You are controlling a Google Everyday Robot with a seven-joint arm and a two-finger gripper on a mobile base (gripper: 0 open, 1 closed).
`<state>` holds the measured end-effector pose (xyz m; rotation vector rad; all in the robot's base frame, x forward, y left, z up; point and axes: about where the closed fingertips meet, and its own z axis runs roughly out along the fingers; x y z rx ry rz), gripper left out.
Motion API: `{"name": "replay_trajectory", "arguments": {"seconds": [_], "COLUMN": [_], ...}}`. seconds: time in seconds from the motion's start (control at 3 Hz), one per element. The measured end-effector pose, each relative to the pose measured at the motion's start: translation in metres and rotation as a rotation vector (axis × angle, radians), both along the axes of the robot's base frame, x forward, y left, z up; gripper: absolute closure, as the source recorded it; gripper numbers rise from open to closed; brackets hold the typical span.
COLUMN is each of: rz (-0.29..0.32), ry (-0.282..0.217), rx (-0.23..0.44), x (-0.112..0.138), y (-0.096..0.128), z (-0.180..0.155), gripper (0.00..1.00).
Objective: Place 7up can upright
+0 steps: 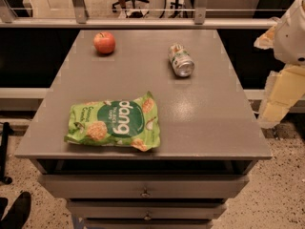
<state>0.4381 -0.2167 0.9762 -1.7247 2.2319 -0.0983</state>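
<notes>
The can lies on its side on the grey counter, far right area. Long axis runs near-to-far; one silver end faces the near edge. Drawers sit below, over a speckled floor. The hand hangs beyond the counter's right edge; it is fully open.

The scene is lit warmly and rather dimly from above. A broad pale sheen is thrown across the grey matte tabletop, strongest right of centre. A glint is caught on the silver end of the green-and-white aluminium 7up can. Short soft shadows are cast beneath the round red apple and the large green crinkled snack bag. The pale cream gripper, off the table's right edge, is brightly lit.
</notes>
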Motion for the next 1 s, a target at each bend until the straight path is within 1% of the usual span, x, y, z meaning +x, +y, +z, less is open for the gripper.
{"name": "replay_trajectory", "arguments": {"seconds": [0.33, 0.67, 1.0], "rz": [0.0, -0.023, -0.068], "ry": [0.0, -0.012, -0.03], "rx": [0.0, 0.036, 0.098], "x": [0.0, 0.021, 0.077], "y": [0.0, 0.002, 0.014], "z": [0.0, 0.003, 0.005], "gripper": [0.0, 0.0, 0.0]}}
